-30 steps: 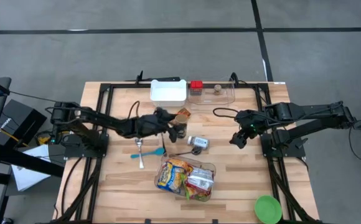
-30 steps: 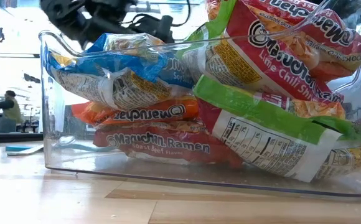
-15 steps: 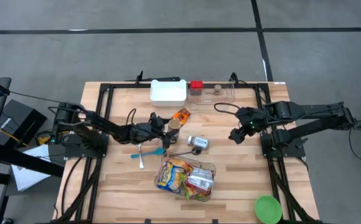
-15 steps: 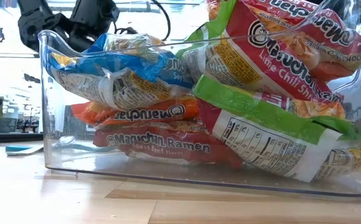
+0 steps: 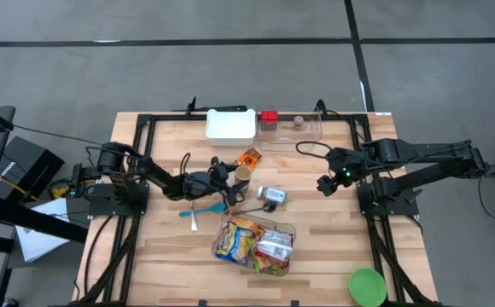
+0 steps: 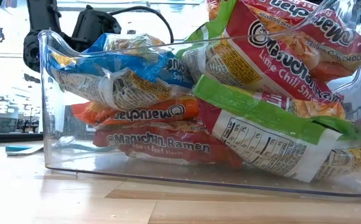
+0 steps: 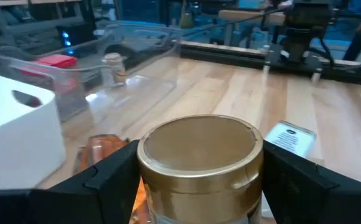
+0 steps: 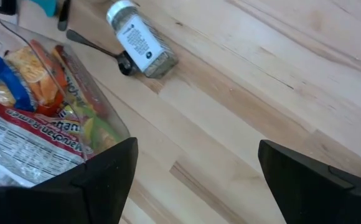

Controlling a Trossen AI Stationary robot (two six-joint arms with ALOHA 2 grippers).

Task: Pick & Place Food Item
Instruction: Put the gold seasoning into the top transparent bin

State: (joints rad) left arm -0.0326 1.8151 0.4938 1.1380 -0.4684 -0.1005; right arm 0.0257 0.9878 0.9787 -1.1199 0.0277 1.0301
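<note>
From above, we see the table [image 5: 333,256] at frame centre with both arms reaching inward. The left gripper [image 5: 229,177] sits a little left of centre, its fingers on either side of a gold-lidded jar [image 5: 240,173]. Just above the jar lies an orange packet [image 5: 248,158], and at the upper middle stand a white bin [image 5: 230,126] and a clear tray [image 5: 290,126]. A blue spoon [image 5: 200,211] and a metal spoon [image 5: 193,209] lie below the left gripper. A shaker [image 5: 271,196] lies on its side near centre, and below it a clear tub [image 5: 255,242] holds ramen packs [image 5: 239,239]. The right gripper [image 5: 325,186] hovers right of centre, spread wide and holding nothing. A green bowl [image 5: 368,286] sits at the lower right.

From table height, the tub [image 6: 56,124] fills the frame, stuffed with ramen packs [image 6: 162,140]; a dark arm shows at the upper left.

In the left wrist view, the jar [image 7: 199,162] stands upright at lower centre between the two dark fingers [image 7: 99,186], which flank it closely; we cannot tell whether they press on it. The white bin [image 7: 15,127] is at the left.

In the right wrist view, the spread fingers [image 8: 99,177] frame bare wood at the bottom, the shaker [image 8: 140,40] lies at the upper middle, and the tub [image 8: 103,118] is at the left.
</note>
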